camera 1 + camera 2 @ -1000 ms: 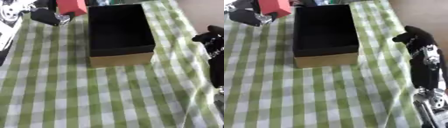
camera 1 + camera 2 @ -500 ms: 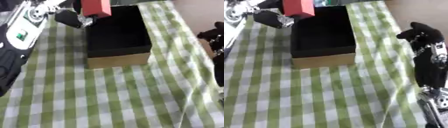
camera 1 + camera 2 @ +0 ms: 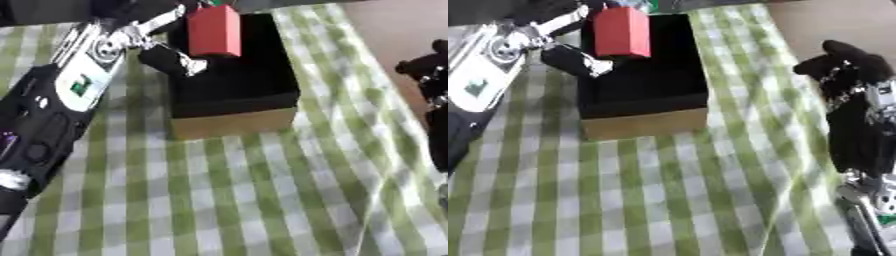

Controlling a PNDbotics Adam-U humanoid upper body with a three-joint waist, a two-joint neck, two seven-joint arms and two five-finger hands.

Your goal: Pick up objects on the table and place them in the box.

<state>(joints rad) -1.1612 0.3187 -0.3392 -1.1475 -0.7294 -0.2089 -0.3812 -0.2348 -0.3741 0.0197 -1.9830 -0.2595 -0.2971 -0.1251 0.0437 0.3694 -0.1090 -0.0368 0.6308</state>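
While the green-and-white checked tablecloth (image 3: 262, 200) covered the table from edge to edge, the open rectangular cardboard box with a black interior and tan outer wall (image 3: 232, 122) sat on it toward the far side, slightly left of centre. The left hand (image 3: 171, 55), black and silver, reached in from the view's left with its fingers curled round the red block-shaped object (image 3: 214, 31), which hung over the box's far left part, above its black floor. The right hand (image 3: 846, 67) showed at the right edge, off the cloth's side and well apart from the box, its black fingers bunched into a curl and holding nothing.
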